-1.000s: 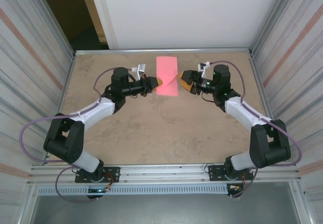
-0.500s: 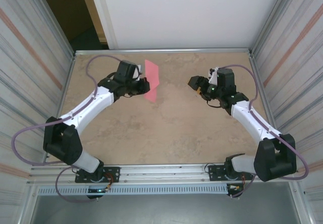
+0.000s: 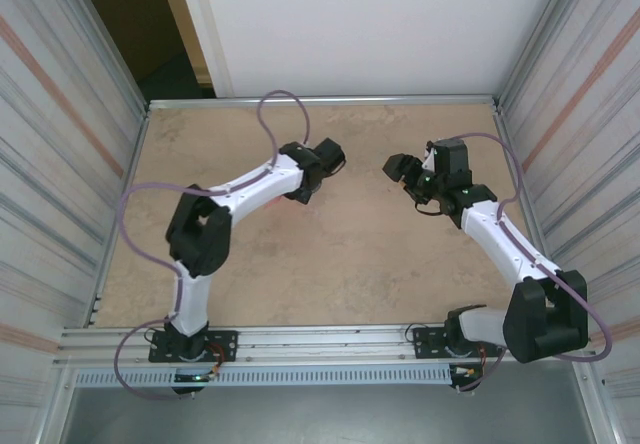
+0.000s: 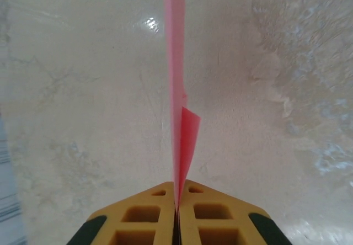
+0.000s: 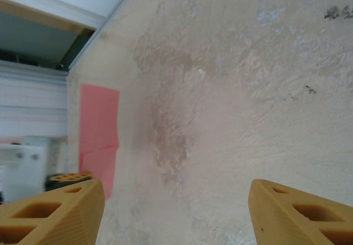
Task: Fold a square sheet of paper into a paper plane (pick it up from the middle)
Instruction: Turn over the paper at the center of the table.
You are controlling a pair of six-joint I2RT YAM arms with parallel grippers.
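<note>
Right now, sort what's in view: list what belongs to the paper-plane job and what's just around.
Job: pink paper, pinched in the shut left gripper; open right gripper.
Just there: table; metal front rail; side panels.

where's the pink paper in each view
top external: hidden beneath the left gripper, upper middle.
left wrist: paper edge-on, running from top centre down into that gripper.
right wrist: paper at left, mid-height.
shared landmark: the left gripper, shut on the paper.
</note>
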